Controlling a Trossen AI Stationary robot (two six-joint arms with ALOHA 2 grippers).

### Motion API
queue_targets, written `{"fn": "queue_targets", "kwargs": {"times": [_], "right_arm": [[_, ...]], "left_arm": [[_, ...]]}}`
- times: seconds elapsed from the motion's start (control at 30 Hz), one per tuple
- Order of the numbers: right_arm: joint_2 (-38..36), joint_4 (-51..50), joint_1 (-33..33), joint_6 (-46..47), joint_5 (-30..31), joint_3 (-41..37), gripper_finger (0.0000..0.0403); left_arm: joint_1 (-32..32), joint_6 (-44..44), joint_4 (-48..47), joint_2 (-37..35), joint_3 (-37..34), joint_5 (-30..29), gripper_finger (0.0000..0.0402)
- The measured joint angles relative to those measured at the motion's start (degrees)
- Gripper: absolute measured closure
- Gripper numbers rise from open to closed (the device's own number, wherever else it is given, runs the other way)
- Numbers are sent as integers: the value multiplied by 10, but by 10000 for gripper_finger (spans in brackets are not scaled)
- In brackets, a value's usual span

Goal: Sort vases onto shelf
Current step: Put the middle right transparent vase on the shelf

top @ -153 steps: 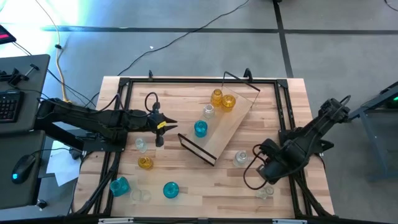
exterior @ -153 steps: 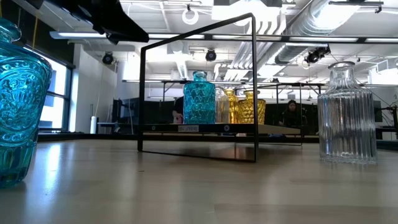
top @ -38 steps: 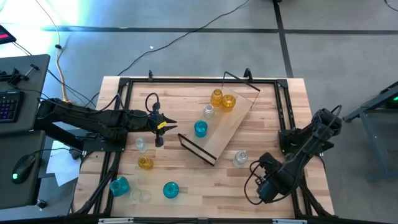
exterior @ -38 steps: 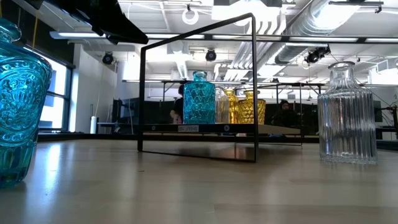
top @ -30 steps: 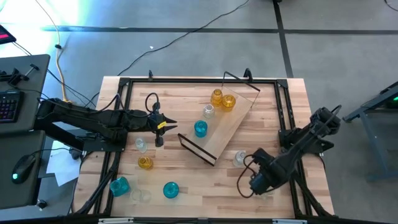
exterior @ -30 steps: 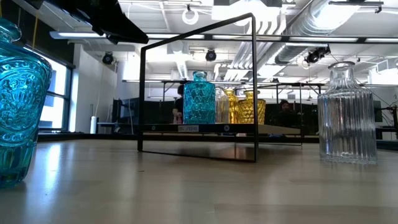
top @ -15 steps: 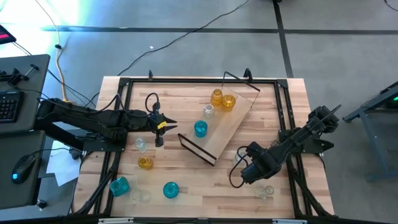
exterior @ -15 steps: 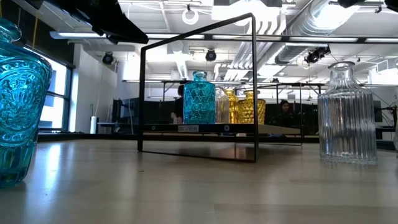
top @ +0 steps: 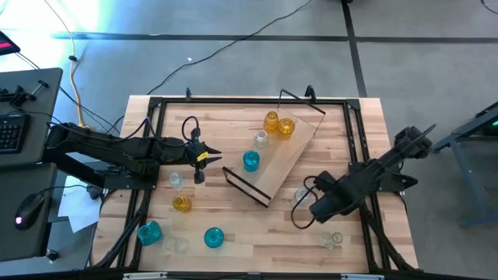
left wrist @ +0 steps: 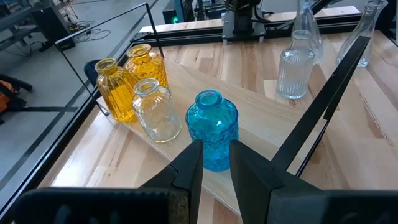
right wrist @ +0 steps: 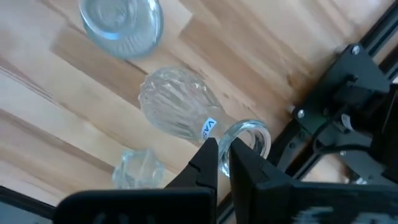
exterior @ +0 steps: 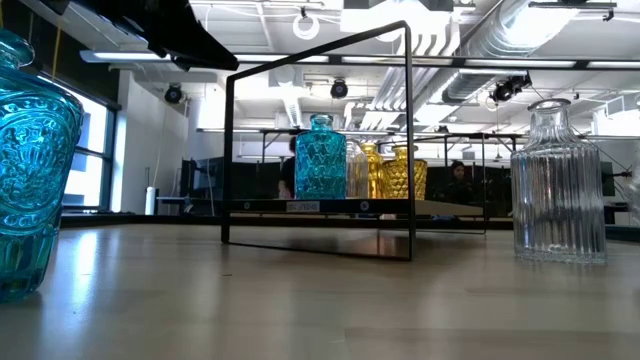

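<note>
The shelf (top: 286,155) lies slantwise on the table, with two amber vases (top: 278,124), a clear one (top: 261,138) and a teal one (top: 250,161) standing on it. Other vases stand on the tabletop: a clear one (top: 177,180), an amber one (top: 181,204) and two teal ones (top: 149,232) (top: 213,237). My left gripper (left wrist: 214,165) hovers open at the shelf's left, its fingers short of the teal vase (left wrist: 211,130). My right gripper (top: 320,207) hangs at the front right, pointing down, shut on nothing. My right gripper holds nothing between its two fingers, coming from above and pointing down. A clear vase stands below the fingers, on the tabletop.
A ribbed clear vase (top: 299,197) stands just left of my right gripper, next to the shelf's near wire frame (top: 245,187). A small clear vase (top: 332,239) stands near the front right corner, and another (top: 175,244) at the front left. Black rails (top: 358,155) border the table.
My right gripper, still shut, has barely moved.
</note>
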Motion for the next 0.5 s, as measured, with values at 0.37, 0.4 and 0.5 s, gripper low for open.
{"fn": "queue_targets", "kwargs": {"times": [0.37,0.4,0.5], "right_arm": [[-92,0,-5,21,37,-31,403],[-98,0,-5,23,32,-43,403],[-121,0,-5,29,11,-86,403]], "left_arm": [[0,0,0,0,0,0,330],[0,0,0,0,0,0,330],[0,0,-1,0,0,0,330]]}}
